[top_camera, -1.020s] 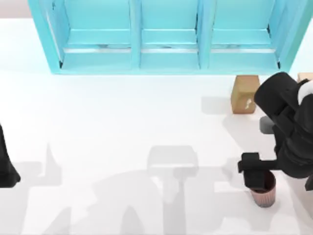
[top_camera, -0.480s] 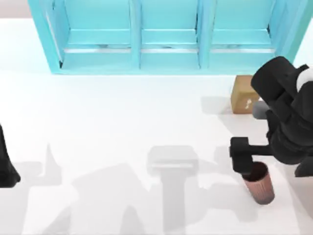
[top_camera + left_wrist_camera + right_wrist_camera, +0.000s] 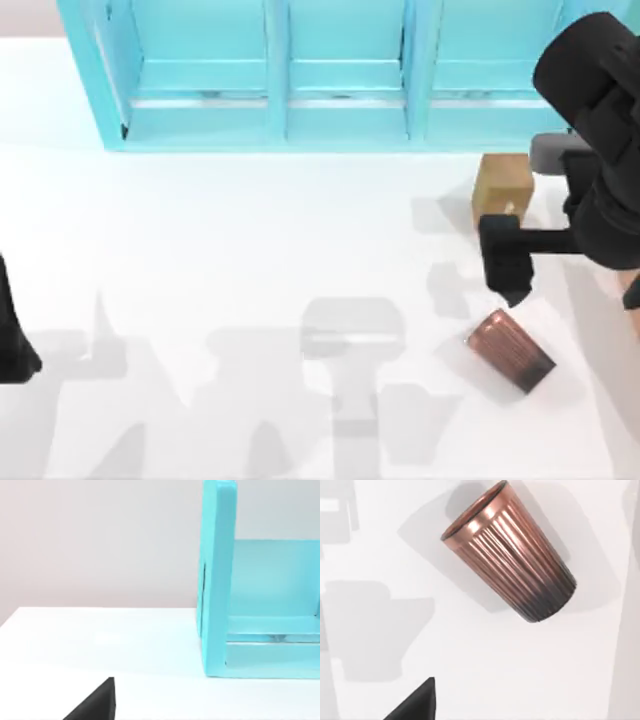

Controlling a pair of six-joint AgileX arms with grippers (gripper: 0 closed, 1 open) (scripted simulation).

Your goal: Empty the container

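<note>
Ribbed copper cup point(image 3: 510, 349), toppled

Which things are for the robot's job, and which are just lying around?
Job: right hand over the table; probably the copper cup lying on its side near it.
Lying about: blue shelf, small tan block, parked left arm at the left edge.

Open table left of the fallen cup point(image 3: 510, 349); shelf unit point(image 3: 340, 75) blocks the back.

- My right arm point(image 3: 600, 150): matte black, bulky rounded housings, one grey cylindrical segment.
- My right gripper point(image 3: 508, 268): black, blocky.
- My left arm point(image 3: 12, 335): black, tapered.
</note>
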